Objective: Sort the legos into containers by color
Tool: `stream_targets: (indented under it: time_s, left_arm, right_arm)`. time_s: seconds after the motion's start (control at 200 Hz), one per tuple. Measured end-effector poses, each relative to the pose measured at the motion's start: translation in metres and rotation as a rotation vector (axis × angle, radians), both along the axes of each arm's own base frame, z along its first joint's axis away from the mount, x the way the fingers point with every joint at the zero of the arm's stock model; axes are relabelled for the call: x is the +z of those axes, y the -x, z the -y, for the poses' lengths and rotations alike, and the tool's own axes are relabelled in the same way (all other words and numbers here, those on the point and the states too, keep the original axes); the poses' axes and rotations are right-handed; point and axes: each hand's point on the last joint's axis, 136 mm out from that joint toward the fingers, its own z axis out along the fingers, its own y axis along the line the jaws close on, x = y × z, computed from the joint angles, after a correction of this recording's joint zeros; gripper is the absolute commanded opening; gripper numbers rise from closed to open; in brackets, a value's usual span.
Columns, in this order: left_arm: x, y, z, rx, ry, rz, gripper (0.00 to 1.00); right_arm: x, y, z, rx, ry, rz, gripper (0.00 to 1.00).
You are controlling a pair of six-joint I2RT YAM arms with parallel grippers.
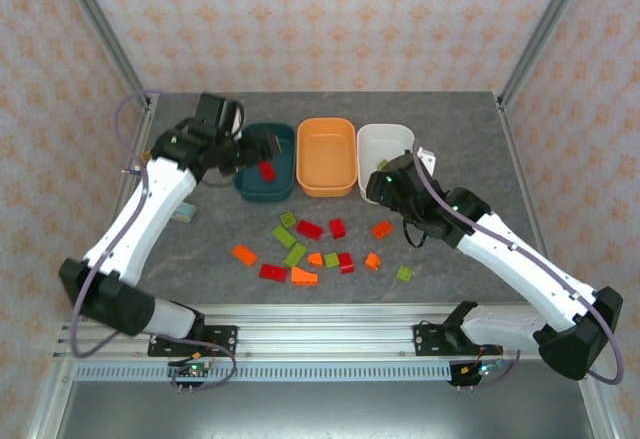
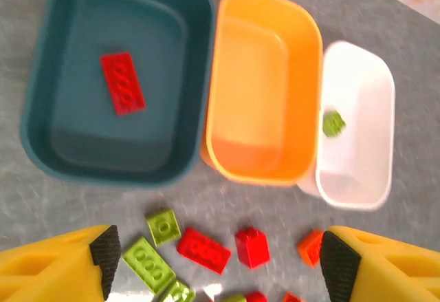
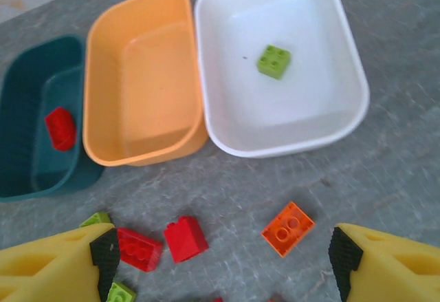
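Three containers stand in a row at the back: a dark teal tub [image 1: 250,191], an orange tub [image 1: 327,156] and a white tub [image 1: 398,139]. One red lego [image 2: 122,83] lies flat in the teal tub [image 2: 41,144]. A lime green lego [image 3: 273,61] lies in the white tub [image 3: 309,109]. The orange tub [image 3: 144,75] holds nothing. My left gripper [image 1: 258,145] hangs over the teal tub, open and empty [image 2: 221,264]. Above the near edge of the white tub, my right gripper [image 1: 385,183] is open and empty too [image 3: 223,261].
Several loose legos in red [image 1: 309,229], orange [image 1: 382,229] and lime green [image 1: 284,237] are scattered on the grey table [image 1: 470,159] in front of the tubs. An orange one [image 3: 288,228] and a red one [image 3: 185,238] lie below my right gripper.
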Motion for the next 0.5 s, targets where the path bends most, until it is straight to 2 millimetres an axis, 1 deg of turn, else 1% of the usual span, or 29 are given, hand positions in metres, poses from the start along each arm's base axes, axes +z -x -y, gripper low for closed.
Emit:
stream_targets:
  time_s: [0.05, 0.11, 0.19, 0.2, 0.215, 0.27, 0.31, 0.37, 0.44, 0.5]
  left_arm:
    - [-0.012, 0.024, 0.009, -0.042, 0.014, -0.008, 0.84]
    - [-0.026, 0.049, 0.019, -0.081, 0.036, -0.012, 0.86]
    - [-0.044, 0.083, 0.033, -0.125, 0.073, -0.013, 0.88]
    - [-0.046, 0.085, 0.034, -0.128, 0.076, -0.013, 0.91]
    - [-0.048, 0.091, 0.037, -0.135, 0.086, -0.01, 0.93]
    - [-0.056, 0.107, 0.043, -0.149, 0.107, -0.001, 0.93]
    - [-0.059, 0.114, 0.046, -0.153, 0.12, 0.006, 0.94]
    - [-0.062, 0.119, 0.049, -0.147, 0.133, 0.023, 0.93]
    - [-0.062, 0.118, 0.051, -0.133, 0.136, 0.033, 0.93]
    - [-0.061, 0.115, 0.051, -0.122, 0.136, 0.048, 0.93]
  right_arm:
    - [-0.006, 0.002, 0.004, -0.036, -0.008, -0.016, 0.82]
    - [-0.018, 0.004, 0.009, -0.077, -0.014, -0.04, 0.82]
    - [-0.042, 0.01, 0.014, -0.129, -0.023, -0.084, 0.82]
    - [-0.045, 0.01, 0.014, -0.134, -0.023, -0.09, 0.82]
    - [-0.05, 0.011, 0.015, -0.142, -0.024, -0.097, 0.82]
    - [-0.068, 0.013, 0.016, -0.165, -0.024, -0.123, 0.83]
    - [-0.082, 0.013, 0.016, -0.178, -0.023, -0.14, 0.83]
    - [-0.103, 0.012, 0.013, -0.194, -0.017, -0.169, 0.83]
    - [-0.124, 0.009, 0.01, -0.21, 0.001, -0.205, 0.82]
    - [-0.137, 0.005, 0.008, -0.227, 0.011, -0.231, 0.81]
